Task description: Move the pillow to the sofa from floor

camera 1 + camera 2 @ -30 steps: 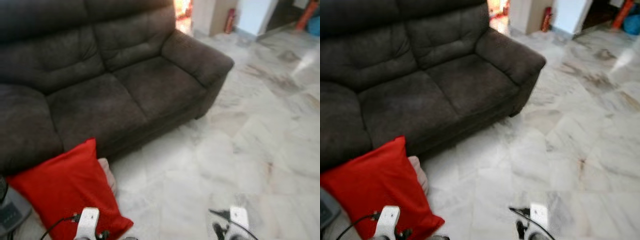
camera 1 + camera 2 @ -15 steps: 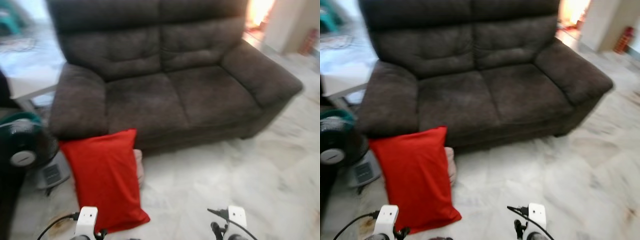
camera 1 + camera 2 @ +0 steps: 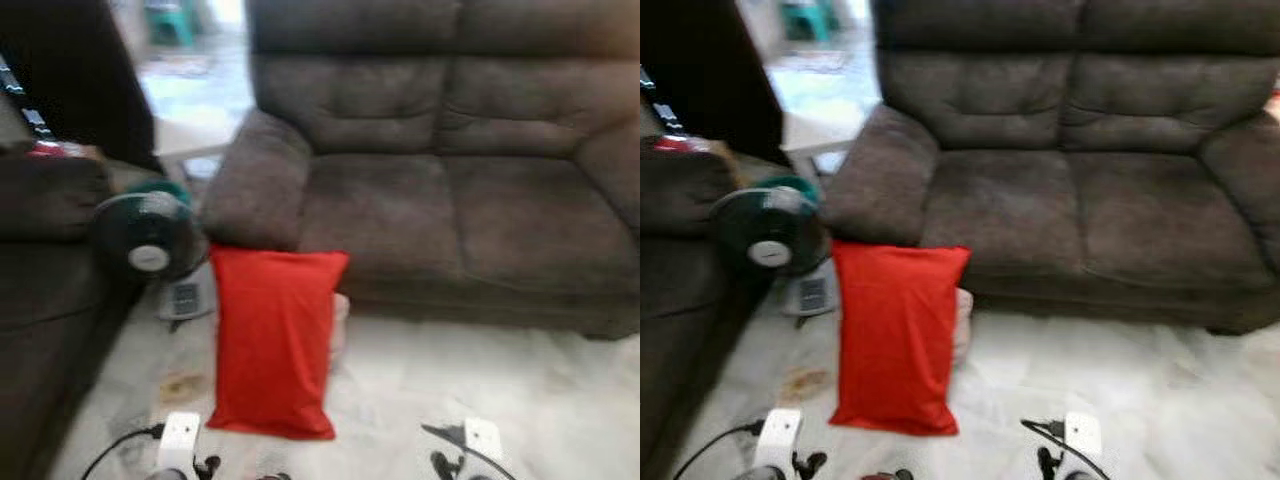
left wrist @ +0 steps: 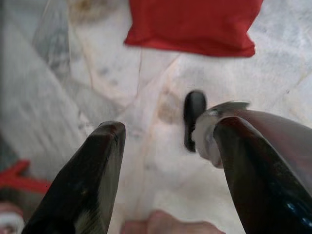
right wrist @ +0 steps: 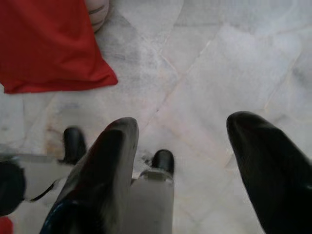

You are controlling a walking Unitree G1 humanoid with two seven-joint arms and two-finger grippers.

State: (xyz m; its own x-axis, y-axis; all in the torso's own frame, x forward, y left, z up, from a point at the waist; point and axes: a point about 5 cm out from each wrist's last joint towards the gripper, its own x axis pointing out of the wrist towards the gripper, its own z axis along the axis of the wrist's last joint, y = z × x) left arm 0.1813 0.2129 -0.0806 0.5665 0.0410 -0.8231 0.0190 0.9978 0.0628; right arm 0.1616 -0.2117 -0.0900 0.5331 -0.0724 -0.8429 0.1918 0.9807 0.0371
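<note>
Red pillow is lying on floor, long axis pointing toward sofa. Left gripper and right gripper are hanging spread, empty.

Pillow on floor before sofa, fan left.

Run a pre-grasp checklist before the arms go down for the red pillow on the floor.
1. Red rectangular fabric pillow lies on the pale marble floor, in front of the robot: ok.
2. Left gripper open, holding nothing: ok.
3. Right gripper open, holding nothing: ok.
4. Dark brown upholstered sofa seat free to receive it: ok.
5. Small dark standing fan stands close beside the pillow: not ok, keep clear.
6. Pale object tucked behind the pillow, identity: cannot tell.
</note>
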